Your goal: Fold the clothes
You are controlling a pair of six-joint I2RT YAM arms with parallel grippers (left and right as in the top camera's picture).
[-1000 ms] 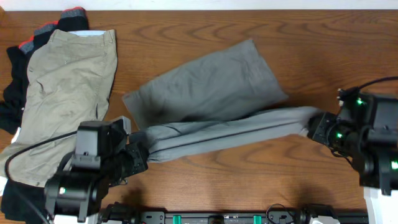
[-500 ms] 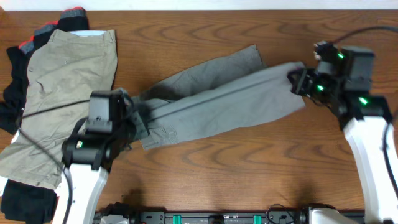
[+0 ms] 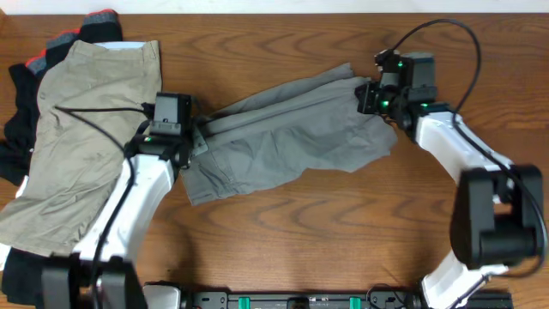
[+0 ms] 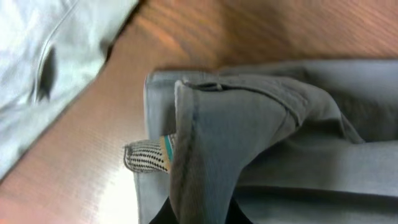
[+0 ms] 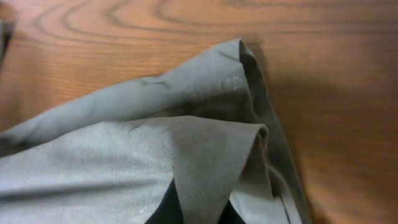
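Your left arm (image 3: 137,202), right arm (image 3: 446,137) extended over table (image 3: 283,232); left jaws, right jaws clamped on grey shorts (image 3: 292,146), opposite ends.

Matt woven grey shorts (image 3: 292,146), soft cloth khaki shorts (image 3: 86,120), glossy grained wood table (image 3: 283,232)

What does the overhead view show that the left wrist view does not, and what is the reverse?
Only overhead: the right gripper pinching the grey shorts, and the red-banded piece. Only left wrist: a dotted label at the folded edge. Both: the grey shorts on the wooden table, held by the left gripper.
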